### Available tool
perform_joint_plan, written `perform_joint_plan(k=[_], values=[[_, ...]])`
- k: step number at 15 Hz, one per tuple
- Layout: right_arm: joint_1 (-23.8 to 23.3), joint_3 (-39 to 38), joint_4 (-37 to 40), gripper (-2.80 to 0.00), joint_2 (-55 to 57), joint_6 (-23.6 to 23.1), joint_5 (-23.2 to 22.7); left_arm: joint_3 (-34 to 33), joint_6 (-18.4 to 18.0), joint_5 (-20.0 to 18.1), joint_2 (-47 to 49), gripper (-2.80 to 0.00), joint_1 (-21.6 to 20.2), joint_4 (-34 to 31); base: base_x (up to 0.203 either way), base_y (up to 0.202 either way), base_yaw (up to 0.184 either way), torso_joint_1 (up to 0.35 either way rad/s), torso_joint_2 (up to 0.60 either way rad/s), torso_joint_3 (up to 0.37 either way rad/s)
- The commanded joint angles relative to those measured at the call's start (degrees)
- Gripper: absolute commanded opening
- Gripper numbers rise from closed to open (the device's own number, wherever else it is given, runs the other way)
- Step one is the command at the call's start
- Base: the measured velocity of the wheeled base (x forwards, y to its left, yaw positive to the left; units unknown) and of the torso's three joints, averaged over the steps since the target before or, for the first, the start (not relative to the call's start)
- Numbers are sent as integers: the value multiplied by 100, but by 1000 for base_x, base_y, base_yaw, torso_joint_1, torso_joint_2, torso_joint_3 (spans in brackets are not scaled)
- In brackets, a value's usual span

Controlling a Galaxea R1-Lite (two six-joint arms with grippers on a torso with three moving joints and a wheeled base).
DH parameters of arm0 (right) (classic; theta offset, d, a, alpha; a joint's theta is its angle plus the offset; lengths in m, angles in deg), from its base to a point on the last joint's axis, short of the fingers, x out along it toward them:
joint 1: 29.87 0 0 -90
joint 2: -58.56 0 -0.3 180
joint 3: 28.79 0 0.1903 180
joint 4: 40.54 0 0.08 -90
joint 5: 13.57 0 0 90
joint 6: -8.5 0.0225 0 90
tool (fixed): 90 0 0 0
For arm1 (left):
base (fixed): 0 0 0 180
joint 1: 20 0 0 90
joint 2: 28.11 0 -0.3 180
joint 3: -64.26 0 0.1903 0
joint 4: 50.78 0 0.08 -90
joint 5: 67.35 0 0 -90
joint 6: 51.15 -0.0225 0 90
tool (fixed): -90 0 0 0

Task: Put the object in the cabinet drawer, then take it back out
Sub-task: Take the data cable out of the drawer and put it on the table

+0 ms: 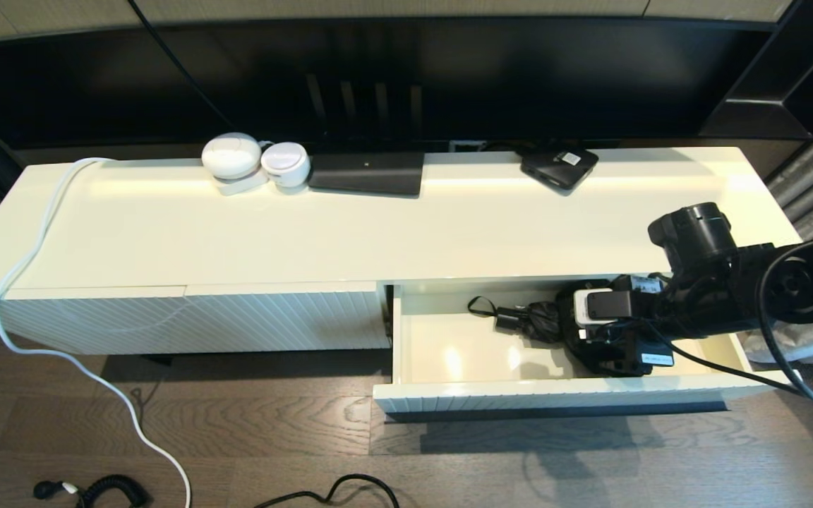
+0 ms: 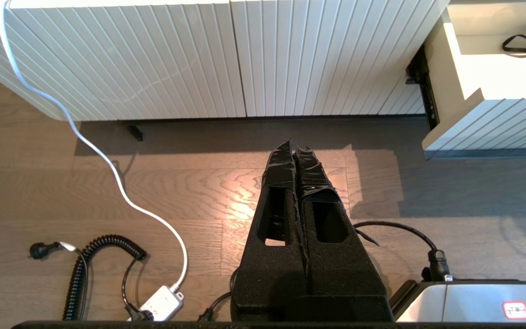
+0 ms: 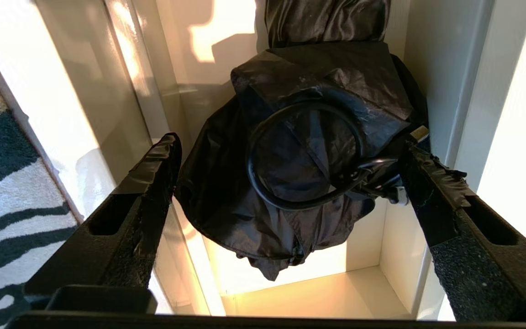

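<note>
1. Cream, glossy cabinet (image 1: pixel 378 226) spans the middle of the head view, its top smooth and reflective, its front panels (image 1: pixel 188 321) finely ribbed.
2. Dark wood-grain floor (image 1: pixel 272 437) fills the lower frame; a white cable (image 1: pixel 61 346) trails over the cabinet's left end down to it, and a coiled black cord (image 1: pixel 106 488) lies at lower left.
3. At the back of the cabinet top sit two rounded white pods (image 1: pixel 255 164), a flat black box (image 1: pixel 368 173) and a small black device (image 1: pixel 559 166), under a wide dark screen (image 1: pixel 378 77).
4. The drawer (image 1: pixel 449 391) stands pulled out at lower right, its inside shiny cream.
5. Inside the drawer lies the object (image 3: pixel 299 151), a crumpled black fabric bundle with a black ring and strap.
6. The right gripper (image 3: pixel 290 183) reaches into the drawer, fingers (image 3: pixel 149 183) spread wide on either side of the bundle; whether they touch it is unclear.
7. The left gripper (image 2: pixel 294 155) hangs above the floor before the ribbed panels, its taped black fingers pressed together, holding nothing.
</note>
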Motion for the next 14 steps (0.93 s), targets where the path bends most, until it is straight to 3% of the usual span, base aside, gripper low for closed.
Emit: perform_joint_plan(k=[1,14], values=[[-15,10,-1,0,84,-40,-3,-7,3,0,0,-280,0,3,0,0,0,0,0,0],[-20,53,-98,0,115,-40,-12,0,3,0,0,-280,0,3,0,0,0,0,0,0]])
